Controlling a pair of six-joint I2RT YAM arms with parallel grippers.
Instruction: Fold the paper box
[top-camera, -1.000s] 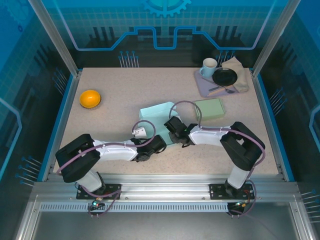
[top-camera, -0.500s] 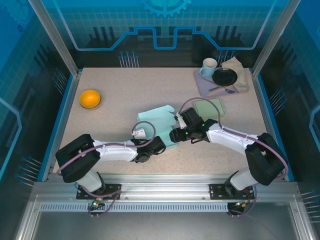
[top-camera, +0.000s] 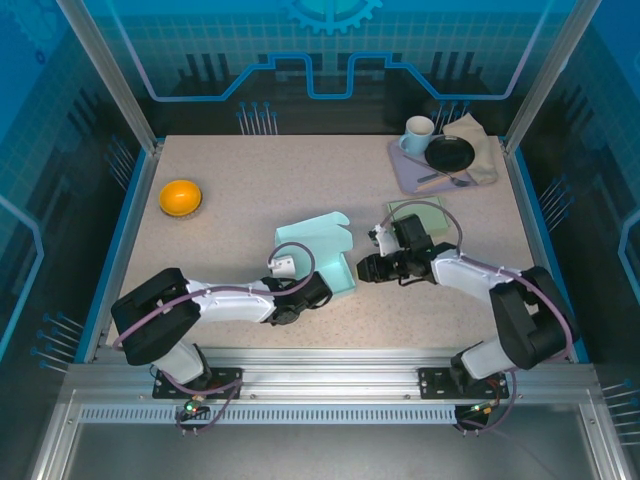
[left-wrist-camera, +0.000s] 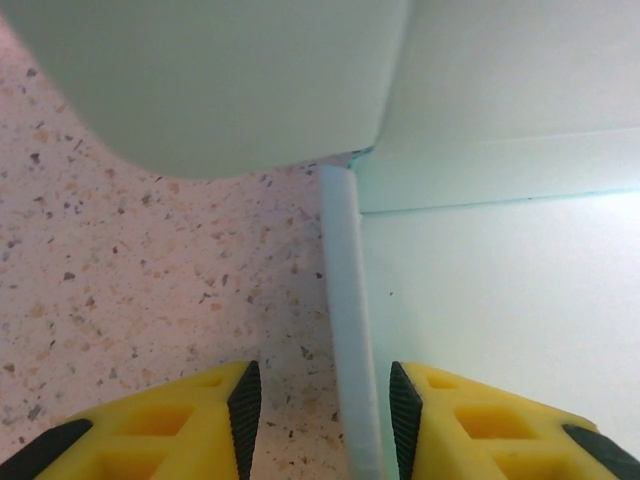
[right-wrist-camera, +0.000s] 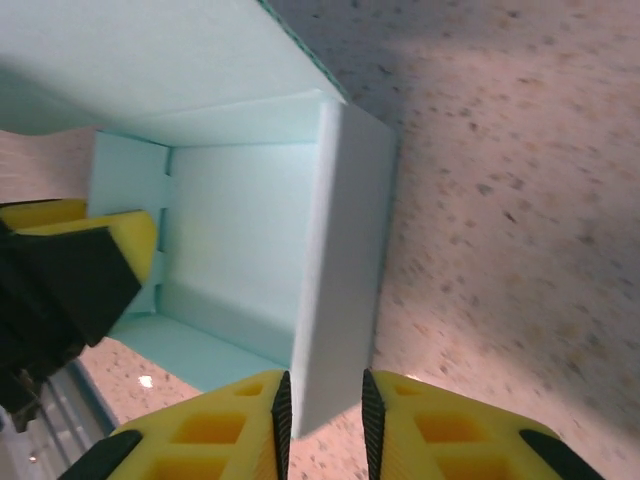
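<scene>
The paper box (top-camera: 312, 245) is light teal, half folded, with its lid flap raised toward the back. It lies at the table's middle front. My left gripper (top-camera: 318, 291) is at its near left corner. In the left wrist view that gripper (left-wrist-camera: 322, 410) stands open astride a thin upright wall (left-wrist-camera: 345, 330), with a gap on both sides. My right gripper (top-camera: 362, 268) is at the box's right side. In the right wrist view it (right-wrist-camera: 322, 425) is part open, with the end of the thick right wall (right-wrist-camera: 345, 270) seen between the pads (right-wrist-camera: 281, 415), not gripped.
An orange bowl (top-camera: 181, 196) sits at the left. A flat green pad (top-camera: 425, 213) lies behind the right arm. At the back right a purple tray (top-camera: 403, 170) carries a mug (top-camera: 419, 132) and a black dish (top-camera: 450, 153), beside a beige cloth (top-camera: 481, 143).
The right gripper pulled back to the right, off the box's middle. The lid flap stands higher. The left arm has stayed put.
</scene>
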